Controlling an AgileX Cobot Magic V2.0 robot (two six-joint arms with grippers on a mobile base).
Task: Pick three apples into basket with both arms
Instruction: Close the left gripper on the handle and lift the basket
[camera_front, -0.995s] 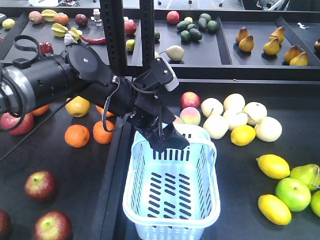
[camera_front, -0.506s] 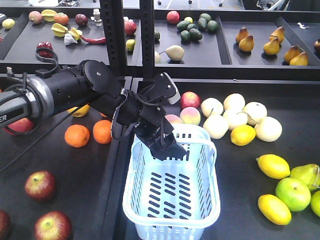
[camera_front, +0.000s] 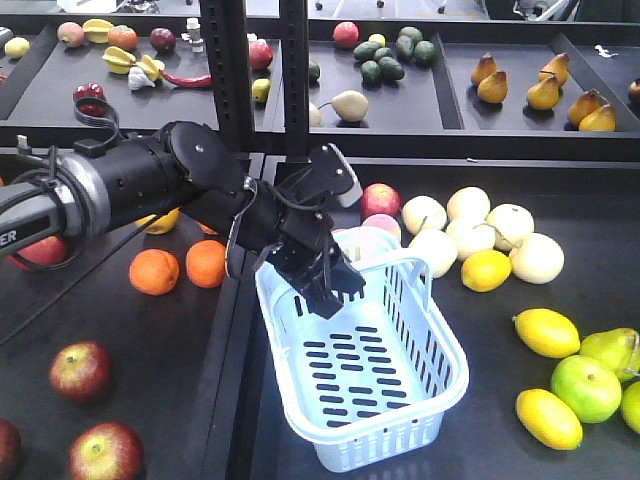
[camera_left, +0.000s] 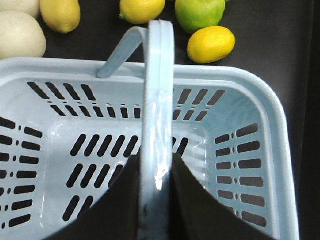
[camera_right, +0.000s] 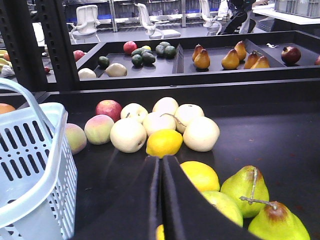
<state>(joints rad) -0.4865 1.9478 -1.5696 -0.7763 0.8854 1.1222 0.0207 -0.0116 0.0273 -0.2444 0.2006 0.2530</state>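
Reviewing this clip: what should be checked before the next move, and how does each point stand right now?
1. Grip: left gripper shut on the handle of the basket: ok.
2. Load: basket empty, no fruit inside: ok.
3. Seating: basket sitting level: cannot tell; it looks tilted.
4. Spare arm: right gripper shut on nothing: ok.
5. Targets: apples in view left of the basket, none picked yet: ok.

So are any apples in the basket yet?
Not yet. The basket is empty, its slotted floor bare. In hand: the left fingers are closed on its handle. Left to do: three of the apples, which lie on the dark table outside it; the right fingers hold nothing.
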